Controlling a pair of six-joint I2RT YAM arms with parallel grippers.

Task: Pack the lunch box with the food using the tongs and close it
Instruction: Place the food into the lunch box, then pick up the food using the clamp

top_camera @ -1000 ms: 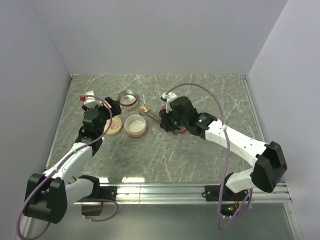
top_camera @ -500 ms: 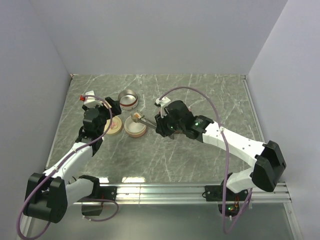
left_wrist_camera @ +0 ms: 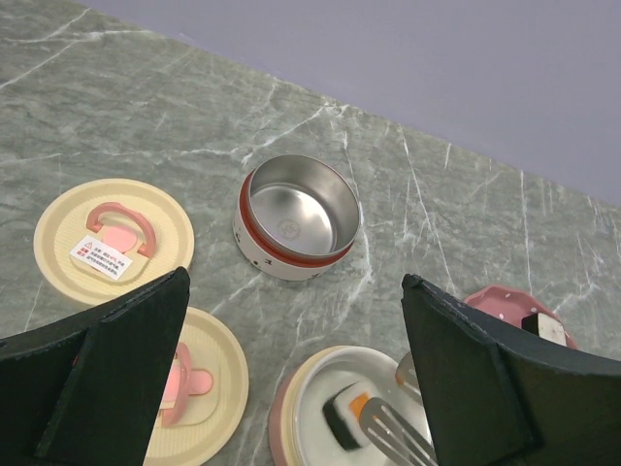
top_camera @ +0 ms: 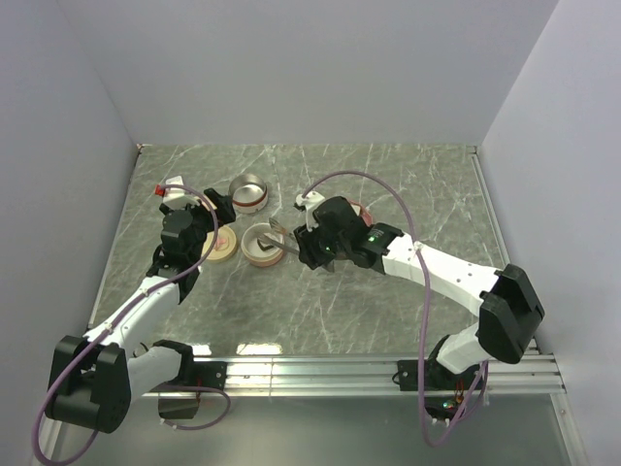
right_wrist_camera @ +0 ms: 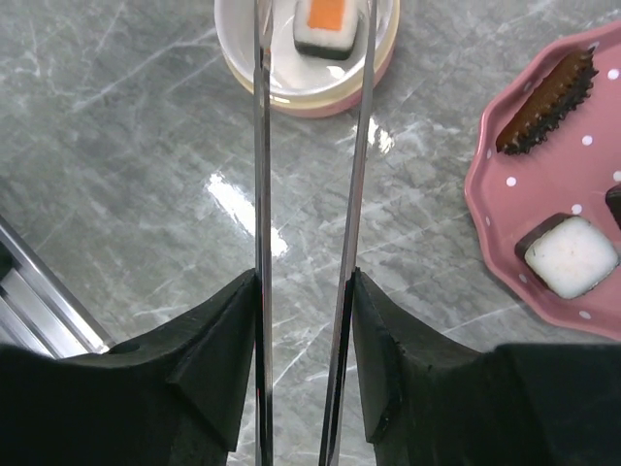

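Grey metal tongs (right_wrist_camera: 260, 194) sit clamped in our right jaws, which stand partly closed against the 2 thin arms. Ahead of those jaws, between the arms, 1 orange-topped piece (right_wrist_camera: 328, 24) lies in the pink-rimmed bowl (right_wrist_camera: 310, 102). To their right, the pink plate (right_wrist_camera: 495, 214) carries a brown oblong (right_wrist_camera: 545, 102) and a white block (right_wrist_camera: 574, 255). Our left jaws gape wide above the desk (left_wrist_camera: 466, 223), holding nothing.

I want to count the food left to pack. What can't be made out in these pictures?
- Pink plate: top view, mostly covered by the right arm; right wrist view, cut by the right edge.
- Tongs: tips beyond the top edge, right wrist view.
- Bowl: left wrist view, cut by the bottom edge.
- Lid label: print too small.
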